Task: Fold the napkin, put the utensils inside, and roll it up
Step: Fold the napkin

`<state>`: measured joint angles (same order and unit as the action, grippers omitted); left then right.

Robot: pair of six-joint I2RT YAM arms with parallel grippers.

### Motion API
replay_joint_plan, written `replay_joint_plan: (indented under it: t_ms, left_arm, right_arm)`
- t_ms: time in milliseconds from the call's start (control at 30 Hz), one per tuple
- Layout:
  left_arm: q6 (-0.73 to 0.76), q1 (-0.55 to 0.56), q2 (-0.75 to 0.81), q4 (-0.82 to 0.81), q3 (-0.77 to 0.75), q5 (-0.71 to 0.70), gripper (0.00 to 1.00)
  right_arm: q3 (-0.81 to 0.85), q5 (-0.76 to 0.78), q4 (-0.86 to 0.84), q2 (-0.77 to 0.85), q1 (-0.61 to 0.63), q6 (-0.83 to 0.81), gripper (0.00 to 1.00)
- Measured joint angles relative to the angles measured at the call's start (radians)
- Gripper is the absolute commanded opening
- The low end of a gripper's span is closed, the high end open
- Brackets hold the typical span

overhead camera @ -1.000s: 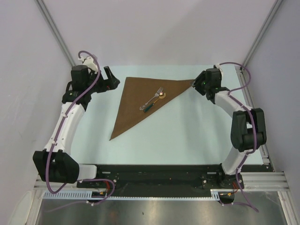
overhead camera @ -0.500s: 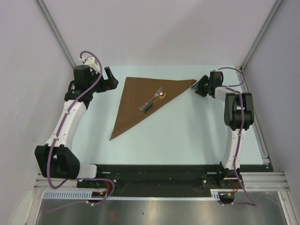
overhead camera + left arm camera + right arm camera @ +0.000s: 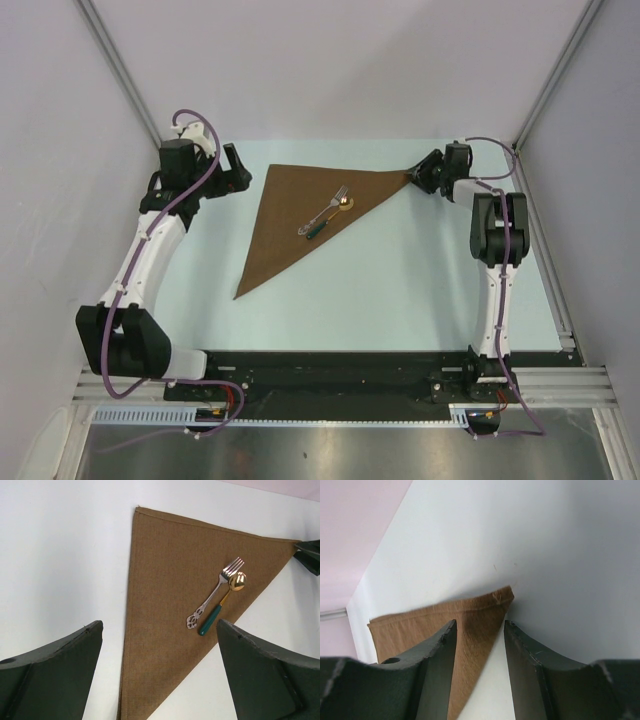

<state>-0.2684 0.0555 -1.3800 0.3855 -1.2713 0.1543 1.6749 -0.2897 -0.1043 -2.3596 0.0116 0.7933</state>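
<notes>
We're poising the right claw (image 3: 480,626), half-open, astride a corner of the napkin (image 3: 290,220); a sharp tug risks sliding the fork (image 3: 216,591) off it.

Napkin corner (image 3: 487,607) within the parted tool (image 3: 480,625)

Right arm (image 3: 497,230): 1 s ago its elbow stuck out well away from the napkin (image 3: 285,230). It's now folded in, upper links running nearly straight up toward the napkin's right corner. Right hand (image 3: 414,180) had backed just off that corner 0.5 s ago and is back on it, fingers straddling the tip. Left arm (image 3: 150,250): lower link swung slightly toward the napkin.
</notes>
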Motion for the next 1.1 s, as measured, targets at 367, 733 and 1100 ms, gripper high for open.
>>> replay_joint_plan:
  t_ms: [367,733,1100]
  left_arm:
    - [0.007,0.000,0.000,0.006,0.000,-0.013,1.00]
    - [0.008,0.000,0.000,0.007,0.000,-0.013,1.00]
    - [0.008,0.000,0.000,0.020,0.000,-0.016,1.00]
  right_arm:
    - [0.039,0.052,0.018,-0.021,0.000,0.037,0.46]
    - [0.042,0.077,0.024,-0.023,-0.008,0.044,0.41]
    - [0.089,0.083,0.020,-0.062,-0.029,0.045,0.34]
